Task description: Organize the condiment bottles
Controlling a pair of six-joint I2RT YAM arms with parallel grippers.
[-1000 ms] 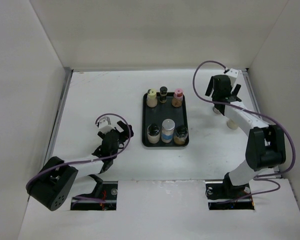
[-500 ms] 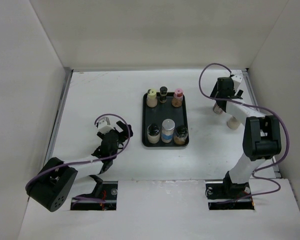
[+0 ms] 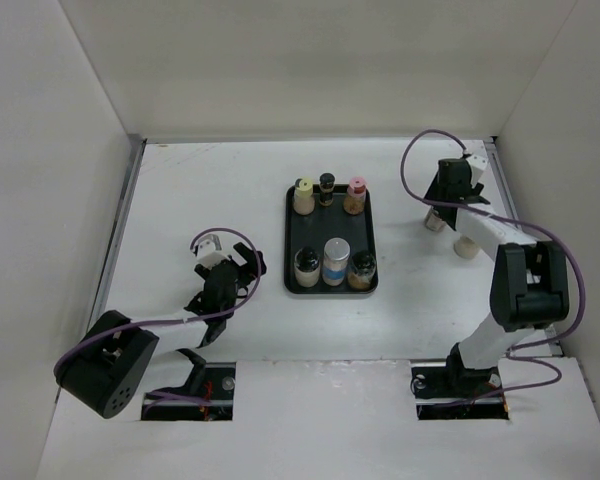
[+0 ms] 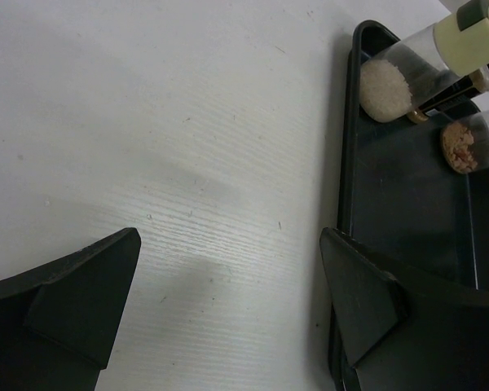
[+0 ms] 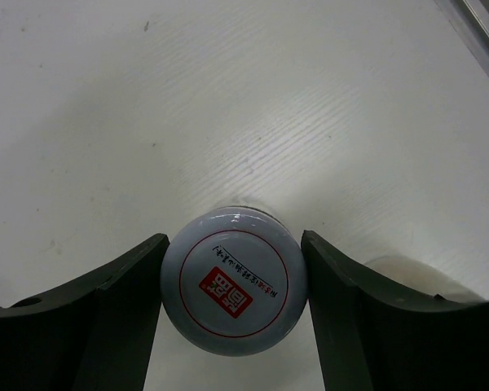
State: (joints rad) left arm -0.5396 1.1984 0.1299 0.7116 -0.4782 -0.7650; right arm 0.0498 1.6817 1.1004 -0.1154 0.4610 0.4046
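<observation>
Six condiment bottles stand on the flat black tray (image 3: 292, 232): yellow cap (image 3: 303, 193), black cap (image 3: 327, 186) and pink cap (image 3: 355, 193) at the back, two black-capped jars (image 3: 306, 265) (image 3: 361, 268) and a taller blue-white bottle (image 3: 336, 259) in front. My right gripper (image 3: 438, 212) is at the back right, shut on a silver-capped jar (image 5: 234, 281) that stands on the table. A cream-capped bottle (image 3: 464, 247) stands just beside it. My left gripper (image 3: 242, 262) is open and empty, left of the tray; the left wrist view shows it (image 4: 228, 277).
White walls close in the table on the left, back and right. A metal rail (image 5: 481, 24) runs along the right edge near the jar. The tray's left rim (image 4: 346, 163) lies next to my left gripper's right finger.
My right gripper has come down from above the back right corner onto the silver-capped jar. The left arm has barely moved.
</observation>
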